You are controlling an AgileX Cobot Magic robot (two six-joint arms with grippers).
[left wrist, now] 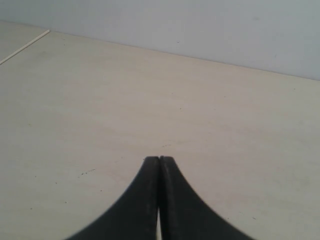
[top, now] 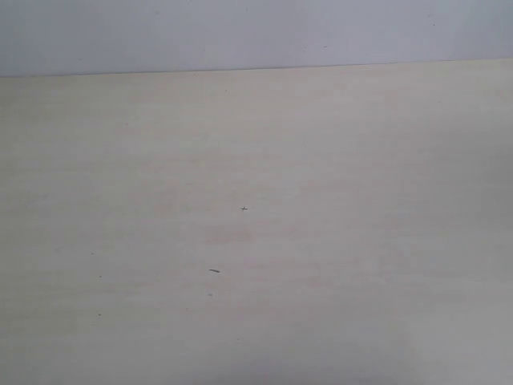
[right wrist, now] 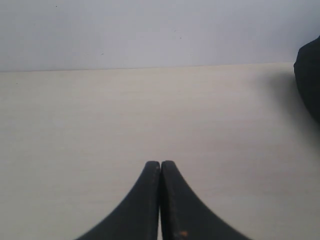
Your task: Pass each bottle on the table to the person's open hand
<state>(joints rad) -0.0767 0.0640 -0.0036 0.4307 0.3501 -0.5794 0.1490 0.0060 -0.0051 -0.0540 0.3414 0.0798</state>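
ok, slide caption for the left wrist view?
Left wrist view: left fingers shut, nothing between them, pale table ahead, grey wall behind it.

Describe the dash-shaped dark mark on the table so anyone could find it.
In the exterior view, the pale table fills everything below the grey wall. Near its middle lie two dark marks. The dash is the lower, longer one, while the cross above it is tiny.

Exterior camera: raised, angled across table (top: 337,241) toward far wall (top: 240,32). Wrist cameras: low, close, sharing that tabletop and wall.
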